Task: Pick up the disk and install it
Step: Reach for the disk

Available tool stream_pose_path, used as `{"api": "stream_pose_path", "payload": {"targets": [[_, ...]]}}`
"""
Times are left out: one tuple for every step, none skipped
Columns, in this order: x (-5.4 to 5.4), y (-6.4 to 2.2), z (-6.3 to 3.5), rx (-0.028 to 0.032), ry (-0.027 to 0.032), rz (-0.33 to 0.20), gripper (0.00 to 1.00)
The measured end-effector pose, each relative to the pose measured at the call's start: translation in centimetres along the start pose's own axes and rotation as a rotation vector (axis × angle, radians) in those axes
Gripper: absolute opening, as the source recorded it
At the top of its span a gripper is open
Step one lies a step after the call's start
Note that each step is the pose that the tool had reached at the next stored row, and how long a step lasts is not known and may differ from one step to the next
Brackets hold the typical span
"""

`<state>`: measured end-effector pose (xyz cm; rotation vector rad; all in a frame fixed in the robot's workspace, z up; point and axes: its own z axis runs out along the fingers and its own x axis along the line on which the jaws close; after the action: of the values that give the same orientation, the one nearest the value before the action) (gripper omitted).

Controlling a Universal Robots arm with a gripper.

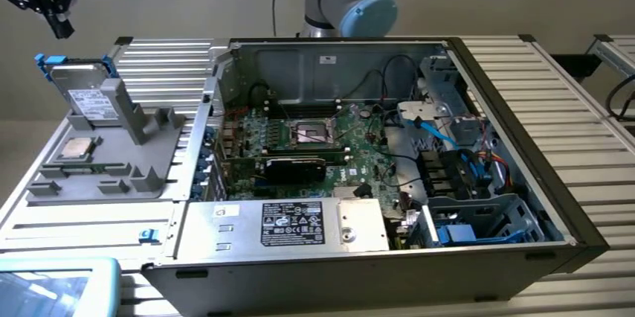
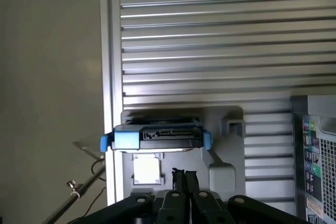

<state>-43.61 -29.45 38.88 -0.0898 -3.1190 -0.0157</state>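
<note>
The disk (image 1: 88, 92) stands tilted on edge in a grey holder (image 1: 119, 161) at the exterior view's left. It is silver-grey with a white label and blue rails. My gripper (image 1: 62, 28) hangs high above and slightly to the exterior view's left of it, not touching it. In the wrist view I look down on the disk's (image 2: 157, 137) connector edge with blue rail ends, and my gripper (image 2: 184, 174) is shut with its two dark fingers pressed together and nothing between them.
A small square processor chip (image 1: 77, 148) lies on the grey holder. The open computer case (image 1: 516, 205) holds a motherboard (image 1: 317, 142), a silver box with a black label (image 1: 293, 224) and a blue drive bay (image 1: 476, 220). The slatted metal table (image 1: 555, 86) extends around them.
</note>
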Motion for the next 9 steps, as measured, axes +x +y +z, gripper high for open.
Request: {"api": "stream_pose_path", "payload": {"targets": [[0.2, 0.31, -0.02, 0.0000, 0.0003, 0.000, 0.11], [0.4, 0.60, -0.04, 0.0000, 0.0007, 0.000, 0.11], [0.6, 0.80, -0.05, 0.0000, 0.0008, 0.000, 0.11], [0.8, 0.95, -0.05, -0.0001, 0.0008, 0.000, 0.11], [1.2, 1.03, -0.05, 0.0000, 0.0012, 0.000, 0.11], [1.5, 1.06, -0.04, 0.0000, 0.0012, 0.000, 0.11], [1.8, 1.08, -0.04, 0.0000, 0.0014, 0.000, 0.11], [2.0, 1.09, -0.03, 0.0001, 0.0015, -0.001, 0.11], [2.3, 1.09, -0.03, 0.0001, 0.0017, -0.002, 0.11]]}}
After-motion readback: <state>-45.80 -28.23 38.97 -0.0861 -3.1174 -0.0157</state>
